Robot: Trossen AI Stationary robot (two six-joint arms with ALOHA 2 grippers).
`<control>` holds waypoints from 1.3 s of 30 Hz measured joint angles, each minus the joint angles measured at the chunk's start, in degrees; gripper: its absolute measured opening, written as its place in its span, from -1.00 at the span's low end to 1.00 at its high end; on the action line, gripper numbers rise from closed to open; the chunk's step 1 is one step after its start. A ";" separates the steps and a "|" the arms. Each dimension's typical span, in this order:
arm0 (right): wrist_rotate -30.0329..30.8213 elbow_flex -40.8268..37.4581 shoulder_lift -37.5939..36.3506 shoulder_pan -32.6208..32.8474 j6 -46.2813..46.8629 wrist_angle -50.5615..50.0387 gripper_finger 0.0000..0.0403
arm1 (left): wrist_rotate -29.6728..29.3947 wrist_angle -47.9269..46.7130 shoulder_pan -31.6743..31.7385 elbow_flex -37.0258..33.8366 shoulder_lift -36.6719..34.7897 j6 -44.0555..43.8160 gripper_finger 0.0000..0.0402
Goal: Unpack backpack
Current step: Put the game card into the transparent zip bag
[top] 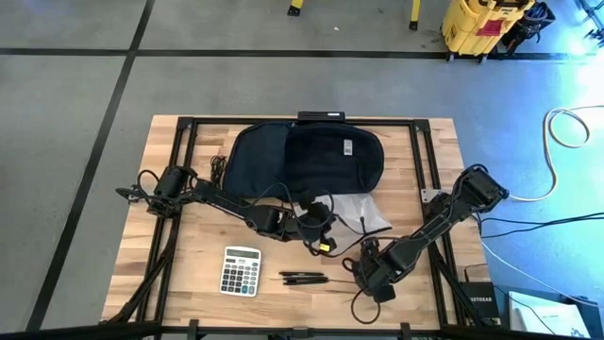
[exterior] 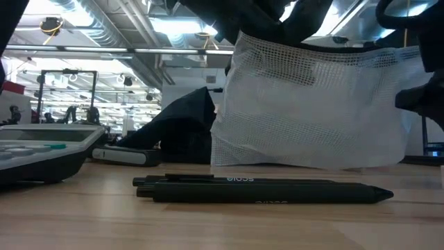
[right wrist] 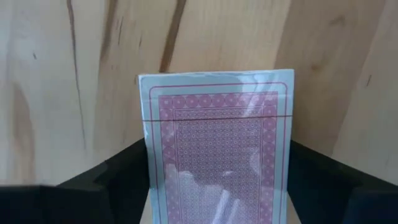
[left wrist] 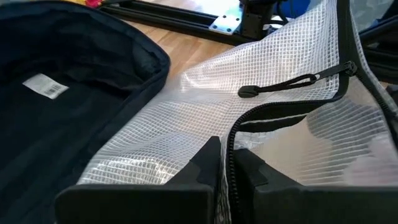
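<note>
Between the right gripper's [right wrist: 217, 180] dark fingers sits a deck [right wrist: 219, 149] of cards, flat-sided and wrapped in glossy film, its pink lattice back edged in pale blue; the jaws stand wide on either side of it, and whether they press it or have yet to close I cannot tell; bare wood lies beyond, so this looks like the picking-up of one unpacked item near the table's front right; the next move, I judge, calls for a firm grip and a clean lift of the slick pack; further in, the left gripper [left wrist: 225, 163] is pinched flat on the zip edge of a mesh pouch [left wrist: 205, 112], a clear plastic weave with white grid threads, a black zipper and a cord pull; it holds the pouch up off the table, its stiff sheet hanging in the low view; beside these lie two matte black pens [top: 304, 278], slim and round, and a grey calculator [top: 242, 270] with pale keys; behind them all, at the table's far middle, the backpack [top: 307, 156] lies slumped and open, soft dark fabric with a rounded outline and a small white label inside; the pouch may yet need emptying.
</note>
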 joint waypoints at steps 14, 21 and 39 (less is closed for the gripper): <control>0.26 10.85 0.04 2.80 4.50 0.48 0.44 | 5.43 1.89 1.64 0.00 -0.66 -3.93 -1.00; 6.86 20.30 0.02 3.92 4.18 -2.99 0.47 | 9.75 3.54 2.45 0.00 -0.66 -7.92 -1.00; 52.15 26.70 -6.60 10.99 -1.35 -10.87 0.47 | 19.81 10.33 1.73 -0.02 -0.87 -17.09 -1.00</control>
